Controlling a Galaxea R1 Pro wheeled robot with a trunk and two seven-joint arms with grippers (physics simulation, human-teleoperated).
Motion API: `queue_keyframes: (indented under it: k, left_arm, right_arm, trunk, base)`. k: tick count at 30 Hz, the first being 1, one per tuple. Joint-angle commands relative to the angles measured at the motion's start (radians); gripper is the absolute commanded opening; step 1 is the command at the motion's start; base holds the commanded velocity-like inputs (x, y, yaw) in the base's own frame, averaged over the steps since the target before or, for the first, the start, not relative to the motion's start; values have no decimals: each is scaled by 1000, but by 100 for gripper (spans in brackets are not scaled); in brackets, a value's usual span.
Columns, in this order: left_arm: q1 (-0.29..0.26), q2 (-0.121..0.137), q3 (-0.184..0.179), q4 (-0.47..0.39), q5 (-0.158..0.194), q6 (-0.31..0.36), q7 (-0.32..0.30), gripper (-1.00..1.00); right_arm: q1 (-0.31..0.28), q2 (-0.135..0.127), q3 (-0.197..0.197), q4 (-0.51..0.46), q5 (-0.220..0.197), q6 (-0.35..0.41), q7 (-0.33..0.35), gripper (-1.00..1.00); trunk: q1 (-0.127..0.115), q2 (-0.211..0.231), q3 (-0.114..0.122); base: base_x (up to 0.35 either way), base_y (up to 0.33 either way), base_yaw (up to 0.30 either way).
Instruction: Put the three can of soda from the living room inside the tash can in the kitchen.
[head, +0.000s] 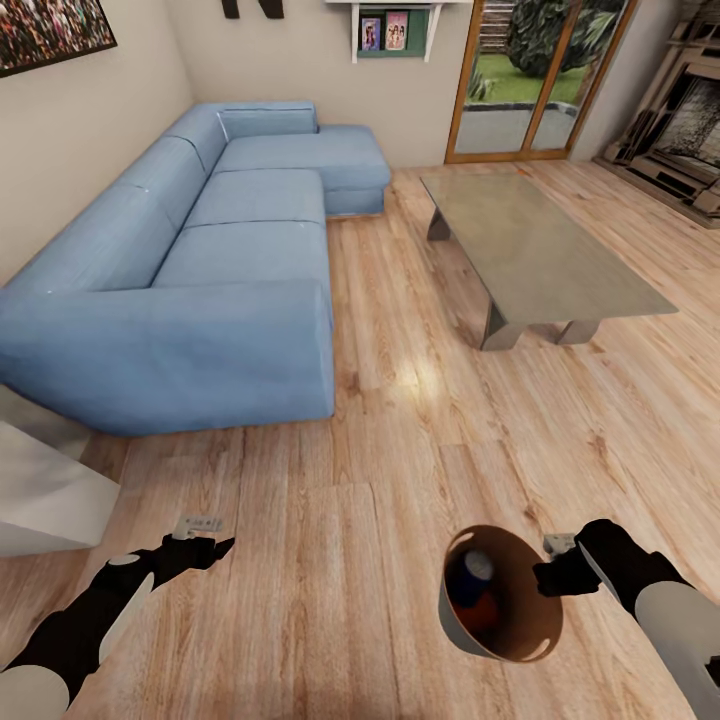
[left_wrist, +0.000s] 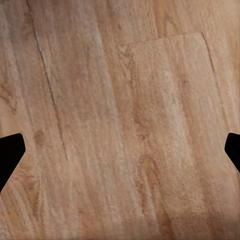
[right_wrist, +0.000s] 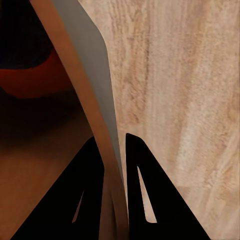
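- Head view: my right fingers (head: 545, 578) pinch the rim of the tash can (head: 470, 625), held above the wood floor (head: 400, 440) near the glass table (head: 545, 245). A blue soda can (head: 474, 570) and an orange soda can (head: 478, 610) lie inside. My left fingers (head: 215, 547) hang empty near the blue sofa (head: 200, 280).
- Left wrist view: my fingertips (left_wrist: 10, 152) are spread wide over floor planks (left_wrist: 125, 125), gripping nothing.
- Right wrist view: my fingers (right_wrist: 87, 195) are clamped on the bin's thin wall (right_wrist: 92, 90), one inside, one outside.

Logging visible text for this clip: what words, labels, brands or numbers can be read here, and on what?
None can be read.
Cans in the bin: any print is too blurred.
Pictures on the wall shelf: too small.
Dark shapes on the wall: cut off, unreadable.
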Motion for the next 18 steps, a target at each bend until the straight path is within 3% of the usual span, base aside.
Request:
queue_keyframes:
  k: [1,7,18]
  left_arm:
    - [0,0,0,0,0,0,0,100]
    - [0,0,-1,0,-4,0,0,100]
    - [0,0,-2,0,-6,-1,0,100]
  right_arm:
    - [0,0,-1,0,-18,6,4,-100]
    - [0,2,-1,1,-18,6,3,-100]
    - [0,2,-1,0,-18,4,2,-100]
  trunk:
    - [0,0,0]
    - [0,0,0]
    - [0,0,0]
  base:
    - [0,-17,0]
    - [0,-170,0]
    - [0,-302,0]
